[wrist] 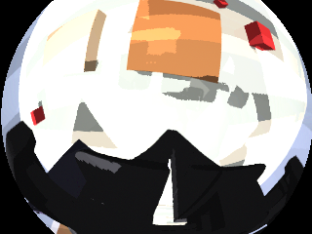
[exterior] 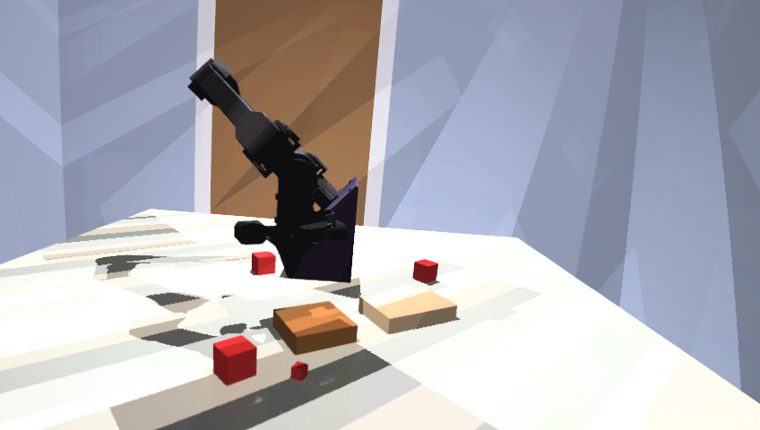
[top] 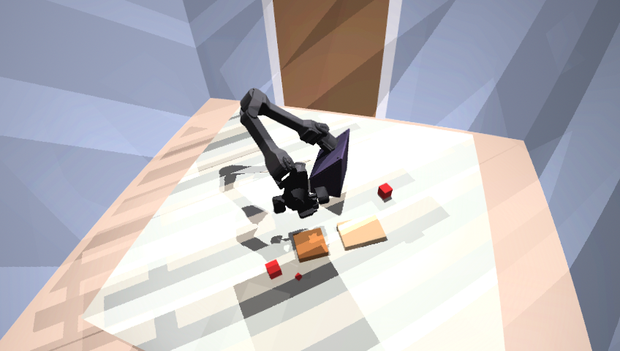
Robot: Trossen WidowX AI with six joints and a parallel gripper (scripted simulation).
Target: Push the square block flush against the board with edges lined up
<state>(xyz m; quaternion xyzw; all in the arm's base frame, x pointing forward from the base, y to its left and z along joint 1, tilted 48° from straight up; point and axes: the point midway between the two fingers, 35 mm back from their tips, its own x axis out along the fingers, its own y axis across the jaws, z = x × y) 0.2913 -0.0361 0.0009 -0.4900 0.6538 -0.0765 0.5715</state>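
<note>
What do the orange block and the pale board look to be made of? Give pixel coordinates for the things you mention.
Orange block (top: 310, 244) (exterior: 315, 319) (wrist: 175, 44): perhaps painted wood, matte, evenly coloured, no grain showing.
Pale board (top: 362, 232) (exterior: 410, 308) (wrist: 73, 36): possibly bare wood, judging by its tan colour; plastic remains possible.

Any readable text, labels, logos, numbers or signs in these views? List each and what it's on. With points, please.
None: no lettering, label, number or sign can be read in any view.
Orange block (top: 310, 246) (exterior: 315, 321) (wrist: 175, 41) and pale board (top: 363, 233) (exterior: 410, 310) (wrist: 73, 36): no markings.
Red cubes: no markings.
Dark arm and gripper (wrist: 171, 135): no text that can be read; dark surfaces, fine print can't be ruled out.
</note>
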